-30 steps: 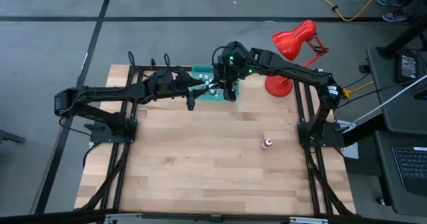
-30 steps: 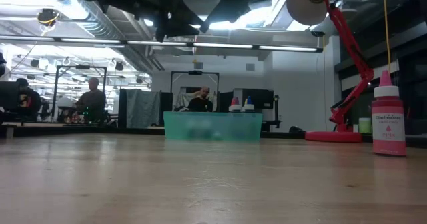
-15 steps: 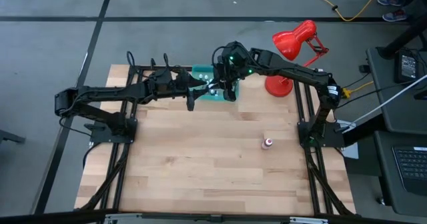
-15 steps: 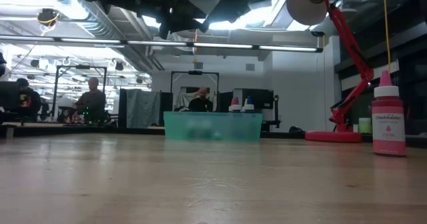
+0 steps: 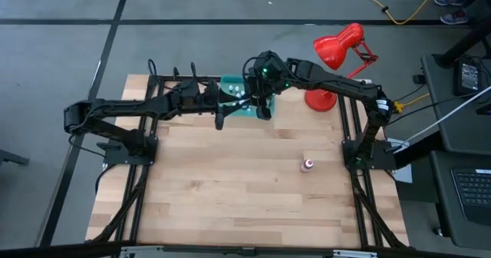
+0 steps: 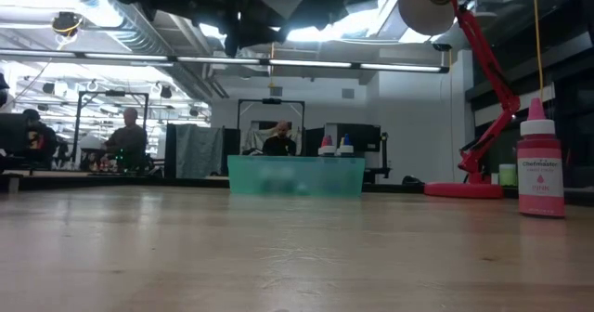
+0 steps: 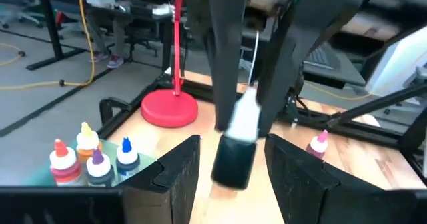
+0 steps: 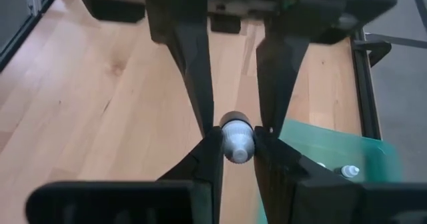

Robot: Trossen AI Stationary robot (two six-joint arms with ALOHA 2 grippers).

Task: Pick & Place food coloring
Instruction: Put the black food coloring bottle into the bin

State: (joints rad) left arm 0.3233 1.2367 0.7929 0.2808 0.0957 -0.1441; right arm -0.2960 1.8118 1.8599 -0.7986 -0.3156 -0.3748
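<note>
A food coloring bottle with a black body and a white cap hangs in the air just near of the green bin, at the table's far side. My right gripper is shut on it. My left gripper reaches in level from the table's left and is open. Its fingers stand on either side of the bottle's black body with small gaps showing. Several more bottles stand upright in the bin. One pink bottle stands alone on the wood toward the right. My right gripper pinches the bottle at its white cap end between its two fingers. The fingers slant down from above and from the far right. The bottle hangs below them, slightly tilted, black body lowest, clear of the table and the bin.
A red desk lamp stands at the far right of the table, its base to the right of the bin. The near half of the wooden top holds only the pink bottle. People sit in the room beyond the table.
</note>
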